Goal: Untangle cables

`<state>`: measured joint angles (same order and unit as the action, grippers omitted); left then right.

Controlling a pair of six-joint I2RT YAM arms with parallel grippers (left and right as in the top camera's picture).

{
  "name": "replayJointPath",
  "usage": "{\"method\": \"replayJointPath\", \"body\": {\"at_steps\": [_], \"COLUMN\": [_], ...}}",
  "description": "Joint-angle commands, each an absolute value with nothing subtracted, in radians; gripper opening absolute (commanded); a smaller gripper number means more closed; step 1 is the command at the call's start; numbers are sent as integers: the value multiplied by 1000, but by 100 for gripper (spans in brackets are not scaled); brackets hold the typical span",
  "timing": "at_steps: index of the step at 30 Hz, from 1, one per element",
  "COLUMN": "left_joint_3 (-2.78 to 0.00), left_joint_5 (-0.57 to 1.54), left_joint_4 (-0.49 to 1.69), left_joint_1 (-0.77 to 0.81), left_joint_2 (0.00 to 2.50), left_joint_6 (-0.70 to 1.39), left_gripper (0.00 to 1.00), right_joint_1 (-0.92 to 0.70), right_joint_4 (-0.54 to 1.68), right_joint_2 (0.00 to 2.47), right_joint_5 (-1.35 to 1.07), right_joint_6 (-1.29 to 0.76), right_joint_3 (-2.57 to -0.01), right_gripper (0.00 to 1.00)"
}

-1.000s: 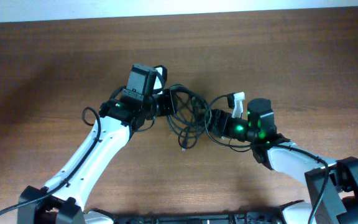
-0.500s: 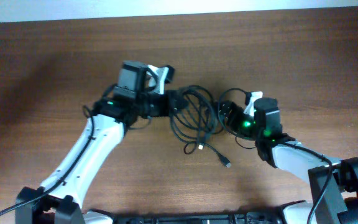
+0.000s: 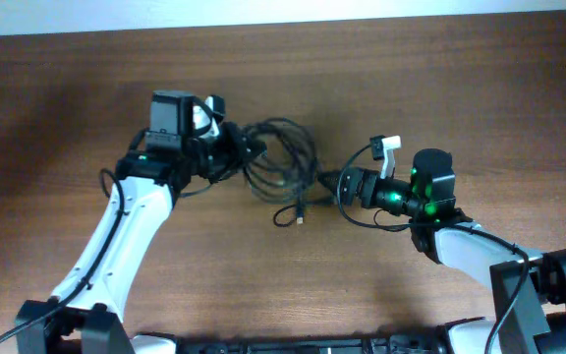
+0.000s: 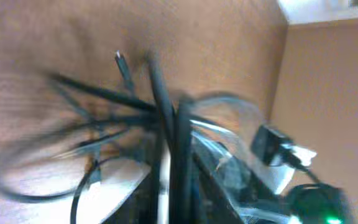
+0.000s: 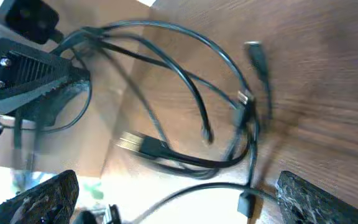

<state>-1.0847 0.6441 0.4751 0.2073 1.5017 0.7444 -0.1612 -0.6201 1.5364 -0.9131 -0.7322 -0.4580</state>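
Two grippers: the left gripper [image 3: 239, 149] is at the left edge of the tangle, and the right gripper [image 3: 334, 185] is just beside its right edge.
One tangle: the cables [image 3: 281, 162] hang in a single knot of overlapping loops above the table [image 3: 460, 79], between my two grippers.
Left gripper state: cords run up to my fingers, but the left wrist view is blurred, so I cannot tell whether I pinch them or not.
Right gripper state: my fingers are spread wide and grip nothing.
Step in hand: it may be letting the knot drop to the table, with my right already open, but I cannot tell whether my left is letting go.
Next move: if the tangle is being dropped to the table, both grippers should move clear.
Count: two arms, one bundle, and at least four plug ends in the right wrist view. The cords overlap too much to count apart.
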Motion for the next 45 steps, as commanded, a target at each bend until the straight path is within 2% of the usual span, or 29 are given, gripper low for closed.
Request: {"method": "replayJointPath", "body": {"at_steps": [1, 2, 3, 8, 10, 13, 16, 19, 21, 24, 25, 26, 28, 30, 32, 33, 34, 35, 36, 41, 45], "left_joint_3": [-1098, -1098, -1098, -1098, -1098, -1098, -1098, -1098, -1098, -1100, -1108, -1129, -1198, -1296, -1413, -1448, -1467, -1477, -1477, -1462, -1405], "left_joint_5": [524, 494, 462, 364, 280, 122, 145, 103, 88, 88, 89, 89, 86, 68, 16, -10, -27, -41, -46, -33, -33], "left_joint_4": [488, 489, 493, 539, 592, 615, 495, 471, 478, 501, 503, 515, 565, 633, 721, 754, 778, 797, 822, 959, 982], "left_joint_1": [271, 288, 301, 327, 327, 330, 366, 382, 381, 381, 379, 375, 358, 333, 299, 287, 278, 271, 264, 270, 309], "left_joint_2": [1490, 1490, 1490, 1490, 1490, 1514, 1605, 1679, 1726, 1763, 1758, 1751, 1730, 1700, 1660, 1644, 1629, 1613, 1592, 1599, 1648], "left_joint_6": [676, 676, 676, 676, 676, 671, 611, 611, 579, 422, 373, 339, 314, 302, 297, 297, 297, 297, 297, 297, 78], "left_gripper": [45, 56, 62, 59, 57, 57, 63, 66, 67, 71, 73, 81, 82, 88, 88, 84, 71, 51, 42, 45, 50], "right_joint_1": [-126, -104, -79, 24, 48, 52, 52, 52, 52, 52, 52, 52, 52, 52, 52, 52, 52, 52, 52, 52, 52], "right_joint_4": [-625, -625, -624, -549, -500, -439, -432, -409, -381, -373, -373, -373, -373, -370, -369, -369, -369, -369, -369, -369, -362], "right_joint_2": [1531, 1531, 1531, 1531, 1531, 1531, 1531, 1531, 1531, 1531, 1531, 1531, 1531, 1531, 1531, 1531, 1531, 1531, 1531, 1531, 1531], "right_joint_5": [-1004, -1035, -1064, -1118, -1118, -1111, -1111, -1111, -1111, -1108, -1106, -1106, -1106, -1106, -1107, -1106, -1107, -1106, -1106, -1084, -1084], "right_joint_6": [-714, -714, -714, -713, -713, -709, -710, -710, -709, -710, -710, -710, -710, -710, -710, -710, -710, -710, -710, -710, -710], "right_joint_3": [-462, -462, -462, -462, -462, -462, -462, -462, -462, -462, -462, -462, -462, -462, -462, -462, -462, -462, -462, -461, -461], "right_gripper": [99, 99, 99, 99, 99, 99, 99, 99, 99, 99, 99, 99, 99, 99, 99, 99, 99, 99, 99, 99, 99]}}
